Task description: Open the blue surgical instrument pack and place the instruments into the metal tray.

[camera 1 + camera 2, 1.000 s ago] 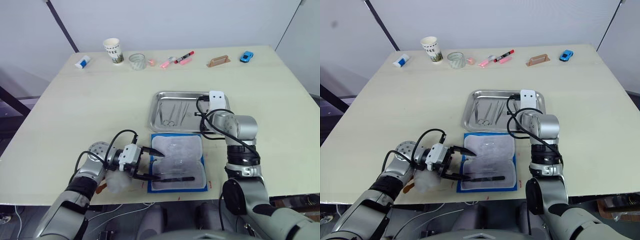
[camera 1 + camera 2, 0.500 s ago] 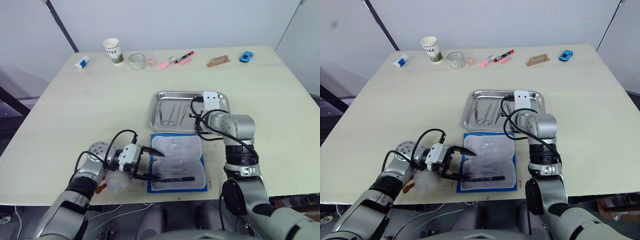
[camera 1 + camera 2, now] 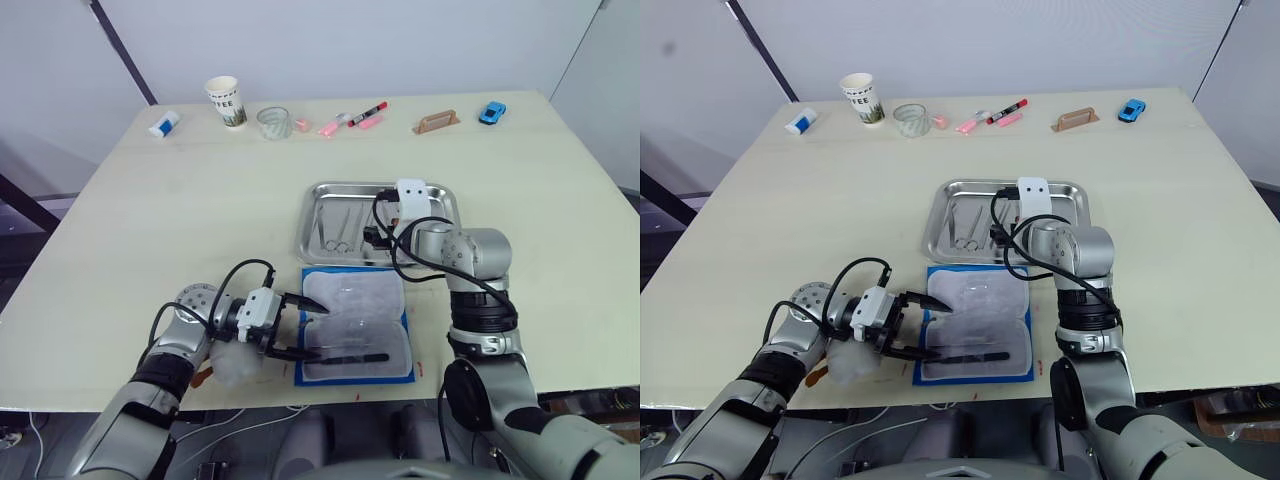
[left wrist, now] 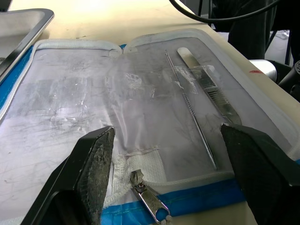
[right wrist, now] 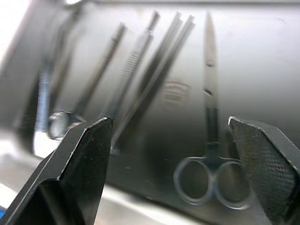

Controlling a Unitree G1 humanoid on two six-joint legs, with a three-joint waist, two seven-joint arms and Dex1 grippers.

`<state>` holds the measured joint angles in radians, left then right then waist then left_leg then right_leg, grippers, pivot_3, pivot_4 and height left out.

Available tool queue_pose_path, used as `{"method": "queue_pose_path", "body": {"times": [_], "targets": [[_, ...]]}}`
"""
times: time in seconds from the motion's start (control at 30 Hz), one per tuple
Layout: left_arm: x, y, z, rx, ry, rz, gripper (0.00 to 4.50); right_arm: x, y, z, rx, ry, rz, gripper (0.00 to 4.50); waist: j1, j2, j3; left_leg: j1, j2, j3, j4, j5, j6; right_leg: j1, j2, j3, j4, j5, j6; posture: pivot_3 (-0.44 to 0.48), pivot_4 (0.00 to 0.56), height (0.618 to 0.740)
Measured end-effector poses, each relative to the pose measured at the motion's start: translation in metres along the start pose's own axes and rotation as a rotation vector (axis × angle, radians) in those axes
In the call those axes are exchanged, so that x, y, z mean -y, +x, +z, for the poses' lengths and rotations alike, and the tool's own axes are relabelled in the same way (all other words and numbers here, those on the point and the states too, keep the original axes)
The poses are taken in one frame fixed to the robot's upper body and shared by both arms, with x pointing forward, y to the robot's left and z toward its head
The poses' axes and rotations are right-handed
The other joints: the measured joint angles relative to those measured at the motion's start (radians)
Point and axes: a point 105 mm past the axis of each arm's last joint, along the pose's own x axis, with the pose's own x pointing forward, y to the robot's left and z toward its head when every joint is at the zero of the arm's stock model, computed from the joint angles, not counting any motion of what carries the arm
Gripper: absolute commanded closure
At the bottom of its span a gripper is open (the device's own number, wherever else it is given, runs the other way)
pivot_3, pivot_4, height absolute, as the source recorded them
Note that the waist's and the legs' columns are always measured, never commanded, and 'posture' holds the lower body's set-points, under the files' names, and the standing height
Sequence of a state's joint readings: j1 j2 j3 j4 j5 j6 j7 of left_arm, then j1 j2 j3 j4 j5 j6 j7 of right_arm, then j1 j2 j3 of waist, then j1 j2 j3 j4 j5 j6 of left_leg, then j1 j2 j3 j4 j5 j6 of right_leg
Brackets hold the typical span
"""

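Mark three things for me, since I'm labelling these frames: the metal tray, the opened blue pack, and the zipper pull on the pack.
metal tray point(image 3: 312, 222): left eye view, on its left rim.
blue pack point(image 3: 357, 298): left eye view, on its clear lining.
zipper pull point(image 4: 149, 200): left wrist view, on the metal tab.

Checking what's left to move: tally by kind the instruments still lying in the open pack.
Thin probe-like rod: 1
Flat tweezers-like instrument: 1
Total: 2, both under the clear lining of the blue surgical instrument pack.
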<state>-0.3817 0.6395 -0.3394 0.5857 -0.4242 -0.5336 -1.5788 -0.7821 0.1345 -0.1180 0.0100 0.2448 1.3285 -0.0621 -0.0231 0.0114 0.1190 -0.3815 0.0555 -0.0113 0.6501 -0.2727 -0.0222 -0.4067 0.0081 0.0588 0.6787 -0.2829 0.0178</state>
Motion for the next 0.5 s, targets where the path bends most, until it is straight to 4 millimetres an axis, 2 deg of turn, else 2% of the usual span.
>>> {"method": "queue_pose_path", "body": {"times": [0.13,0.2,0.37,0.43,0.5], "targets": [[0.0,0.0,0.0,0.0,0.001,0.0,0.67,-0.007,-0.004,0.005,0.03,0.001,0.054,0.09,0.0,0.0,0.0,0.0,0.0,0.0,0.0,0.0,0.0,0.0,0.0,0.0,0.0,0.0,0.0,0.0,0.15,0.74],[0.0,0.001,0.0,0.002,0.002,-0.001,0.67,-0.006,-0.011,0.008,0.097,-0.005,0.117,0.09,0.002,0.0,0.0,0.0,0.0,0.0,0.0,0.0,0.0,0.0,0.0,0.0,-0.001,0.0,0.001,0.0,0.15,0.74],[0.0,0.0,0.0,0.002,0.002,0.002,0.67,0.007,-0.03,0.019,0.247,-0.102,0.183,0.09,0.001,0.0,0.002,0.0,-0.001,0.0,0.0,0.0,0.0,0.0,0.0,0.001,-0.001,-0.001,0.001,0.0,0.15,0.74],[-0.001,0.0,0.001,0.003,0.003,0.002,0.67,0.016,-0.047,0.013,0.337,-0.225,0.253,0.09,0.003,-0.001,0.002,-0.001,-0.001,0.0,-0.001,0.0,0.0,0.0,0.0,0.0,-0.001,-0.001,0.002,0.0,0.15,0.74],[-0.001,0.0,0.001,0.002,0.003,0.004,0.67,0.02,-0.053,0.008,0.348,-0.268,0.276,0.09,0.001,-0.001,0.003,0.0,-0.001,0.0,-0.001,0.0,0.0,0.0,0.0,0.001,-0.001,-0.002,0.003,0.0,0.15,0.74]]}}
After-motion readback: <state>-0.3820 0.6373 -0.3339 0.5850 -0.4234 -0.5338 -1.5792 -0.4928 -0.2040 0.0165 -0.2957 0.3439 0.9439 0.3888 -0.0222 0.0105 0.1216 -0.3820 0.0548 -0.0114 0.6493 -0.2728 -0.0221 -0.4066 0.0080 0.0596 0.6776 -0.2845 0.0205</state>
